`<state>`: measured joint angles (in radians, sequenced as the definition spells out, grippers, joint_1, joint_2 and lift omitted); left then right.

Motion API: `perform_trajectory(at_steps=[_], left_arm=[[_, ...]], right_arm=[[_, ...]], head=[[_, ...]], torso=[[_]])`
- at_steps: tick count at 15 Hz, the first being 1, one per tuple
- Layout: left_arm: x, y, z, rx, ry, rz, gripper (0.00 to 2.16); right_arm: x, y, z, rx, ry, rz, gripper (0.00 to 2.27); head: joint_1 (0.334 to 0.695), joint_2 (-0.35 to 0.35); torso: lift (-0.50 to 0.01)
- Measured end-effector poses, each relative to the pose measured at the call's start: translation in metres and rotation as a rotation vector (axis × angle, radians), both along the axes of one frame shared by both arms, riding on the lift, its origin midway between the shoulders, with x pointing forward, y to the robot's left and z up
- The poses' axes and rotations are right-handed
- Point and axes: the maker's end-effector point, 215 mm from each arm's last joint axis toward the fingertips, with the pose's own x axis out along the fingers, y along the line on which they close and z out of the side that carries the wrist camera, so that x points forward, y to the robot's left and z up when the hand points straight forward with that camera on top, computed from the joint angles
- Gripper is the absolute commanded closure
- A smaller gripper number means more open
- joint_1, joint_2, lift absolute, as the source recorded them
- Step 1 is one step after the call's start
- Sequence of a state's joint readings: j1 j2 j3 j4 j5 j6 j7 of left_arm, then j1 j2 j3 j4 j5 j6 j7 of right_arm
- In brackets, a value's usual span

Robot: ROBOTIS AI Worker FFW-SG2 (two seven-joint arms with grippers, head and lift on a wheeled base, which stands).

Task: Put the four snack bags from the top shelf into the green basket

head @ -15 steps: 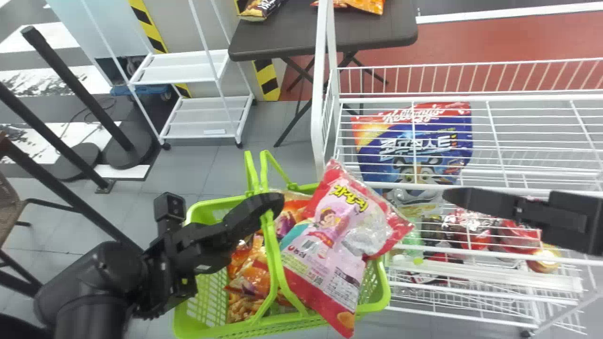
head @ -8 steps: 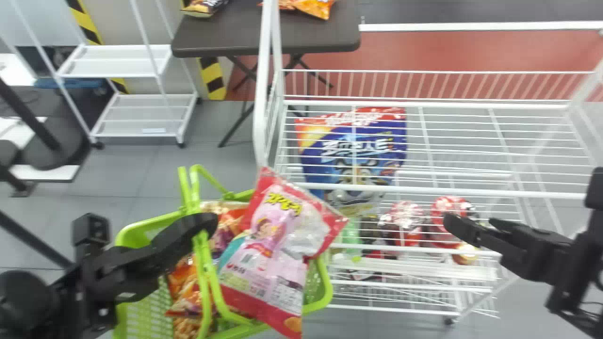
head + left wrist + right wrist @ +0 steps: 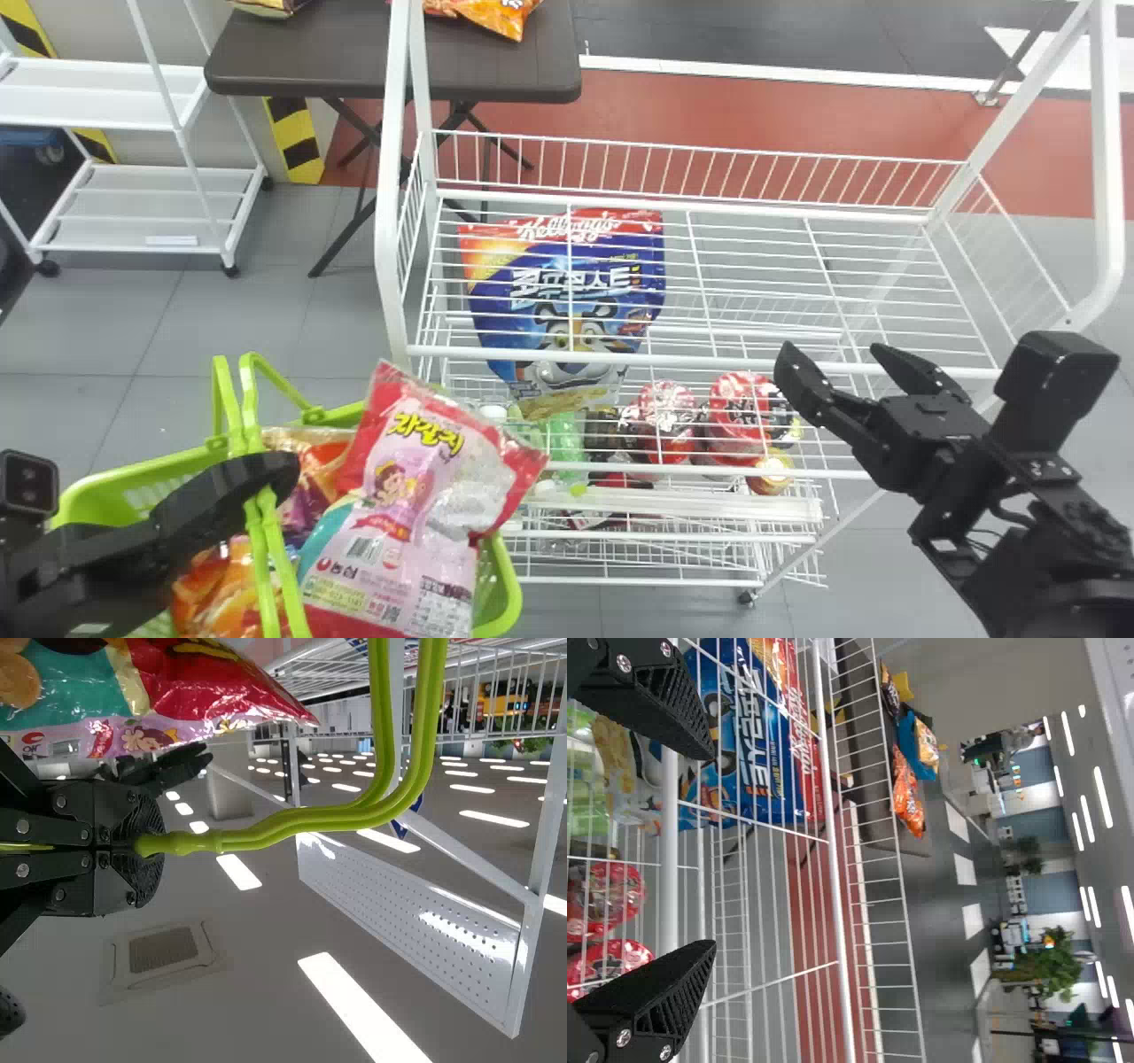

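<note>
My left gripper [image 3: 282,474] is shut on the handles [image 3: 276,567] of the green basket [image 3: 507,585] at the lower left. In the left wrist view the left gripper [image 3: 149,846] pinches the green handle [image 3: 354,815]. A pink and red snack bag [image 3: 390,532] leans on top in the basket, above orange bags [image 3: 221,589]. At the right, my right gripper [image 3: 831,351] stands open, its fingertips near the front rail of the top wire shelf [image 3: 691,361]. From the right wrist, the right gripper [image 3: 714,850] has only shelf wires between its fingers.
A blue cereal bag [image 3: 567,292] shows behind the top shelf's wires, with red packs [image 3: 664,421] and a green bottle [image 3: 565,439] lower in the rack. The rack's white post [image 3: 390,177] rises beside the basket. Behind stands a dark table [image 3: 496,71] with snack bags.
The head view's scene has slid left, bringing the rack's right end into view. My right gripper has turned, and both its fingers now show well apart. The left one still holds the handles.
</note>
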<state>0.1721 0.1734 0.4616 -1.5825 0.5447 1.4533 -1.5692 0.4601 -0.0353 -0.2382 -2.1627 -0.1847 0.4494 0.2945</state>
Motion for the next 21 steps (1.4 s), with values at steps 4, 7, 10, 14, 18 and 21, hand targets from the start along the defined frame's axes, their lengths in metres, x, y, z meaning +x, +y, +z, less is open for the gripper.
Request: perform_trajectory(at_steps=[4, 7, 10, 14, 18, 21], left_arm=[[-0.0047, -0.0012, -0.0003, 0.0, 0.011, -0.007, 2.15], [-0.006, -0.0021, 0.0014, 0.001, 0.011, -0.012, 2.15], [-0.0069, -0.0028, 0.0018, 0.0, 0.013, -0.015, 2.15], [-0.0077, -0.0023, 0.0014, 0.0, 0.015, -0.014, 2.15], [-0.0077, -0.0022, 0.0013, 0.0, 0.013, -0.013, 2.15], [-0.0076, -0.0022, 0.0013, 0.001, 0.013, -0.013, 2.15]], right_arm=[[0.0007, -0.0029, 0.0081, -0.039, -0.051, -0.009, 0.06], [0.0006, -0.0009, 0.0078, -0.044, -0.055, -0.007, 0.06], [0.0008, 0.0008, 0.0067, -0.044, -0.053, -0.008, 0.06], [0.0011, 0.0023, 0.0069, -0.044, -0.054, -0.009, 0.06], [0.0019, 0.0032, 0.0073, -0.046, -0.059, -0.008, 0.06], [0.0026, 0.0057, 0.0067, -0.045, -0.059, -0.004, 0.06]], head=[[0.695, -0.113], [0.695, -0.113], [0.695, -0.112], [0.695, -0.108], [0.695, -0.107], [0.695, -0.103]], torso=[[0.0], [0.0], [0.0], [0.0], [0.0], [0.0]])
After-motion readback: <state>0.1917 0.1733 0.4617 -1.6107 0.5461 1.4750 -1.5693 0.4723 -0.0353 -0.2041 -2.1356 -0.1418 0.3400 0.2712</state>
